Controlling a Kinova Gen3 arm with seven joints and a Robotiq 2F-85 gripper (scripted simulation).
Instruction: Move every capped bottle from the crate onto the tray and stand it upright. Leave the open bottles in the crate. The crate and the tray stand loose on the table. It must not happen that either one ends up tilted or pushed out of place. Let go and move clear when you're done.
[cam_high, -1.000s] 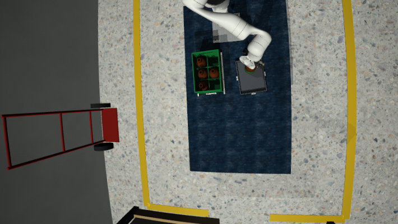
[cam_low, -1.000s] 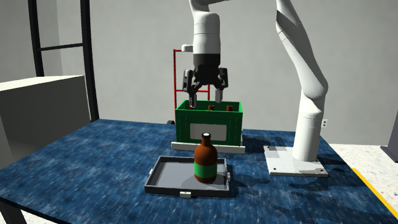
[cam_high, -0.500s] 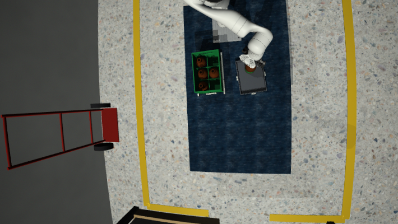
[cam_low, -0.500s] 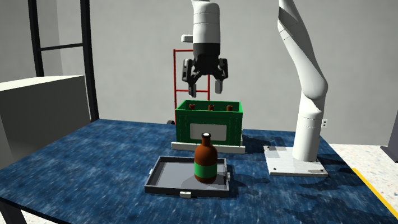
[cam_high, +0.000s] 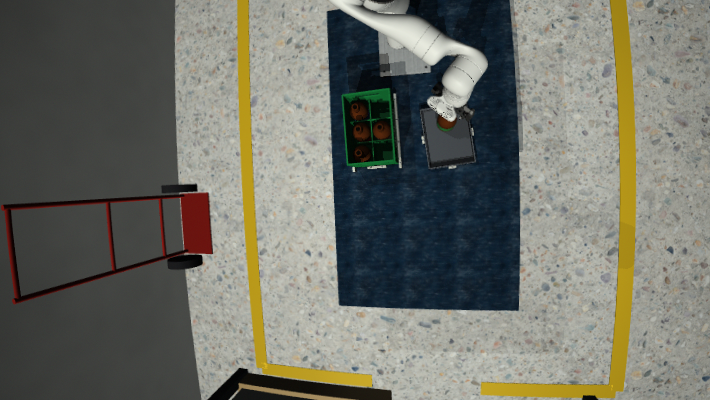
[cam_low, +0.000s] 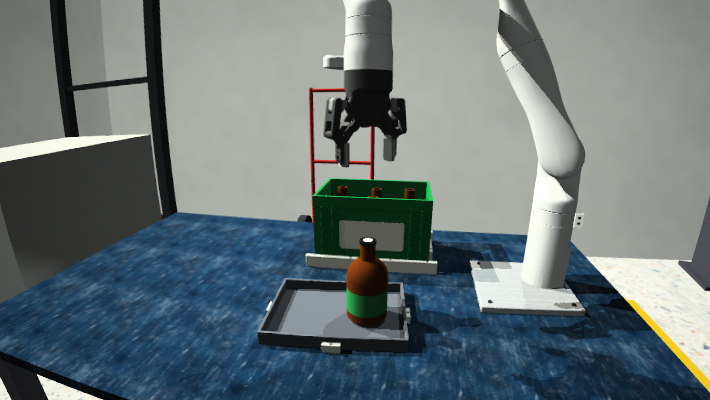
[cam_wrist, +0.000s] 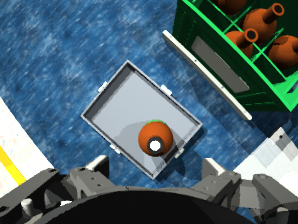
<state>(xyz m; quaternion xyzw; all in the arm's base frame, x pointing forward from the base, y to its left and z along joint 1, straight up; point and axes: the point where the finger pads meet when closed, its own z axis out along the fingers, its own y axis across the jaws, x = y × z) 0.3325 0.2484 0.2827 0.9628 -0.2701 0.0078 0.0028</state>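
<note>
Tray, dark grey with a raised rim (cam_low: 278, 305), sits well below the black two-finger gripper (cam_low: 364, 150); brown capped bottle with a green label (cam_low: 367, 286) stands upright on it, directly under the gripper; gripper is fully open, holding nothing; green plastic crate (cam_low: 372, 225) beyond holds four brown bottles.

No writing, brand or number can be read anywhere: the green band on the capped bottle (cam_low: 367, 303) and the pale panel on the green crate (cam_low: 371, 236) are both blank.
</note>
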